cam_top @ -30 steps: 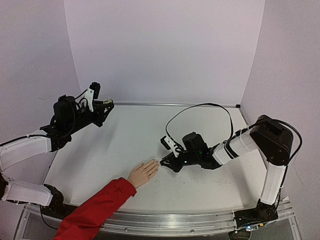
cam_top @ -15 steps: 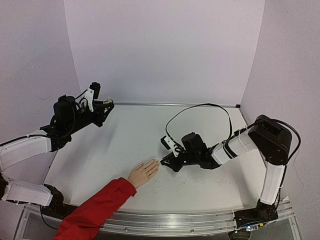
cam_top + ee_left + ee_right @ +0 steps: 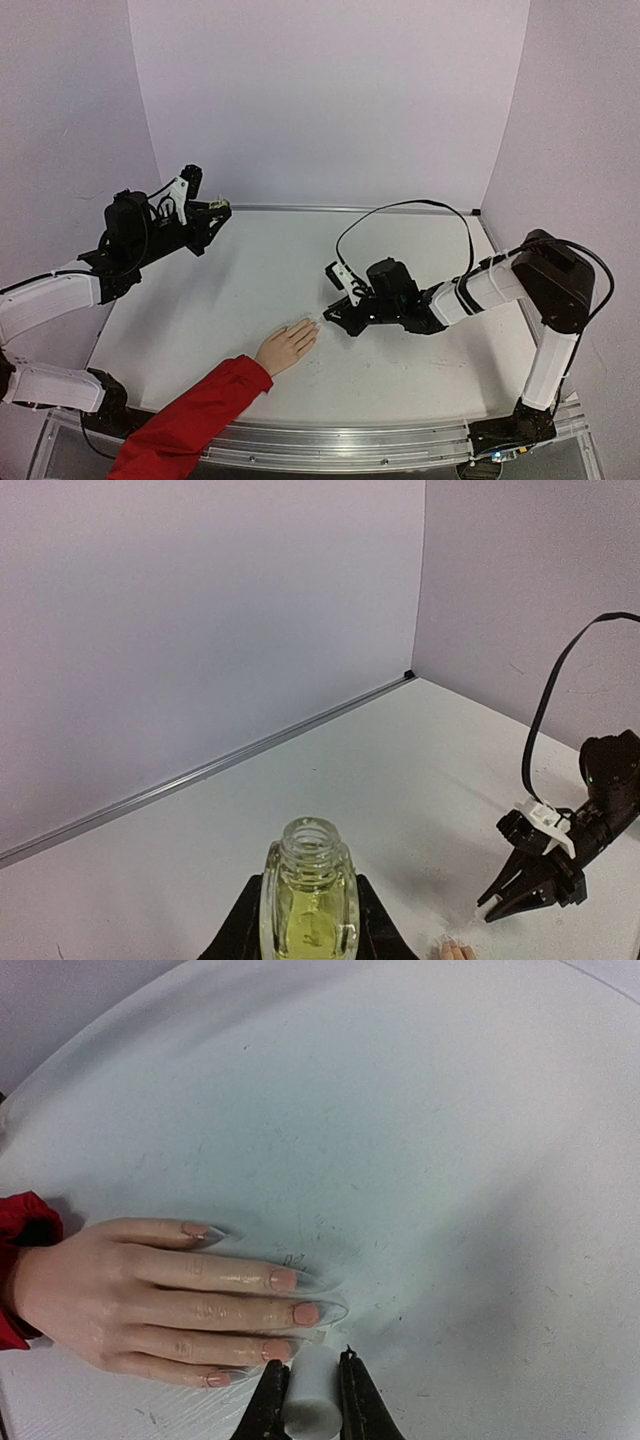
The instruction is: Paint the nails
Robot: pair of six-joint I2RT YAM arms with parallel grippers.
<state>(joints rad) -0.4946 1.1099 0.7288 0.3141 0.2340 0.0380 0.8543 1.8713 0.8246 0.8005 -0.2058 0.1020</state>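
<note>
Since a second before, the right gripper [image 3: 335, 318] had drawn back slightly from the hand [image 3: 287, 347], its elbow swinging outward. It reached low across the table [image 3: 270, 260], jaws clenched on a white cap [image 3: 308, 1405] just beside the nails [image 3: 283, 1280]. The hand lay flat, fingers together, red sleeve [image 3: 190, 420] at the near edge. The left gripper [image 3: 212, 210], raised at far left, stayed clamped on an uncapped yellow-green bottle [image 3: 308, 905].

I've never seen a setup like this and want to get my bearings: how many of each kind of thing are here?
Robot arms: 2, the left arm and the right arm
Hand in a red sleeve: 1
Open bottle: 1
White cap: 1
Total: 5
</note>
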